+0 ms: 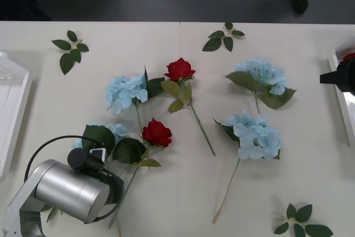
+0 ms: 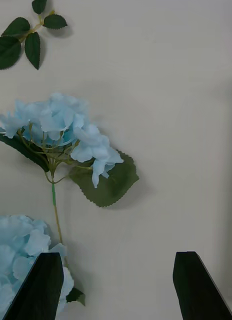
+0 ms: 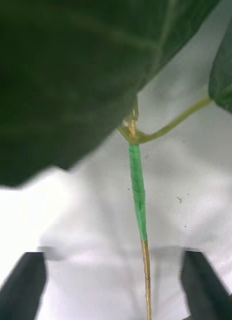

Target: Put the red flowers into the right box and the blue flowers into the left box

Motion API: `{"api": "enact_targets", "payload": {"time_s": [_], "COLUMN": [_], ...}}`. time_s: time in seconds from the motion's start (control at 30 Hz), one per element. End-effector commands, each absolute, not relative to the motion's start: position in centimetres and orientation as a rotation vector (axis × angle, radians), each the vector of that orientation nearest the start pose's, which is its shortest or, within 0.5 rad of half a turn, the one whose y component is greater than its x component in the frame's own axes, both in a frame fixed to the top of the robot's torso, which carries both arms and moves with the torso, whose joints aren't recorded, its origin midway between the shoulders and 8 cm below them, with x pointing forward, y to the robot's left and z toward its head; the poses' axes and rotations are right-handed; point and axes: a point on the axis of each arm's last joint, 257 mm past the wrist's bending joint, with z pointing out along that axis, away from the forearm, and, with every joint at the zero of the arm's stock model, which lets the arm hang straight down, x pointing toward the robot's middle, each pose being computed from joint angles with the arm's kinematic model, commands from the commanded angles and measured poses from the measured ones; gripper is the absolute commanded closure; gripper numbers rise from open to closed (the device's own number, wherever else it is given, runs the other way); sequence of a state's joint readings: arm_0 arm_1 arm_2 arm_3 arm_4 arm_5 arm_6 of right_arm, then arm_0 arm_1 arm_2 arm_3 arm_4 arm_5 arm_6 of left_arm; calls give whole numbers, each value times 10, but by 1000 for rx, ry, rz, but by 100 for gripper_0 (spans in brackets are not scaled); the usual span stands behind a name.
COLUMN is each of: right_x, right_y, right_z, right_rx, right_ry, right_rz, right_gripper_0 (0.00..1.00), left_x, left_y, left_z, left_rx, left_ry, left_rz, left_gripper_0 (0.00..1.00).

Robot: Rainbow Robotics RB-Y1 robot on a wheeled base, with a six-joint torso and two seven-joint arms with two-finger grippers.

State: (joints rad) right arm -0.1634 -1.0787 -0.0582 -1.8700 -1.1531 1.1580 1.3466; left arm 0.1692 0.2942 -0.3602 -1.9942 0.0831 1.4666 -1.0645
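Note:
Two red flowers point(image 1: 179, 69) point(image 1: 157, 133) and several blue flowers point(image 1: 126, 91) point(image 1: 260, 73) point(image 1: 255, 134) lie on the table. Another blue flower point(image 1: 112, 130) is partly under my left arm point(image 1: 69, 190). In the left wrist view my left gripper point(image 3: 116, 290) is open low over the table, the green-taped stem point(image 3: 137, 190) lying between its fingers under a big dark leaf point(image 3: 61, 75). My right gripper point(image 2: 118, 287) is open and holds nothing, above bare table beside a blue flower point(image 2: 66, 125); its arm point(image 1: 339, 76) is at the right box point(image 1: 339, 101), where a bit of red point(image 1: 349, 56) shows. The left box point(image 1: 11, 109) is at the left edge.
Loose green leaf sprigs lie at the back left point(image 1: 70, 51), back middle point(image 1: 223, 38) and front right point(image 1: 302, 221). A second blue bloom point(image 2: 21, 255) is close to one right fingertip point(image 2: 38, 285). Bare table lies between the flowers and the right box.

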Motion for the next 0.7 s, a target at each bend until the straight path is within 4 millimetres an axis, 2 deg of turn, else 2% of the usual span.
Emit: {"api": "enact_targets", "payload": {"time_s": [0.03,0.37,0.47,0.7], "right_x": [479,485,489,492], "right_y": [-333,-297,-289,-258], "right_z": [-145,-166,-180,-219], "right_rx": [-43,55,64,101], "right_ry": [2392,2420,2427,2437], "right_rz": [293,362,329,285], "right_gripper_0": [35,35,35,36], "left_x": [301,305,314,339], "left_y": [199,196,196,212], "left_z": [-421,-416,-403,-347], "left_rx": [-169,-147,-137,-148], "left_ry": [2828,2814,2767,2616], "left_rz": [4,-5,-13,-35], "left_gripper_0": [100,100,100,100]}}
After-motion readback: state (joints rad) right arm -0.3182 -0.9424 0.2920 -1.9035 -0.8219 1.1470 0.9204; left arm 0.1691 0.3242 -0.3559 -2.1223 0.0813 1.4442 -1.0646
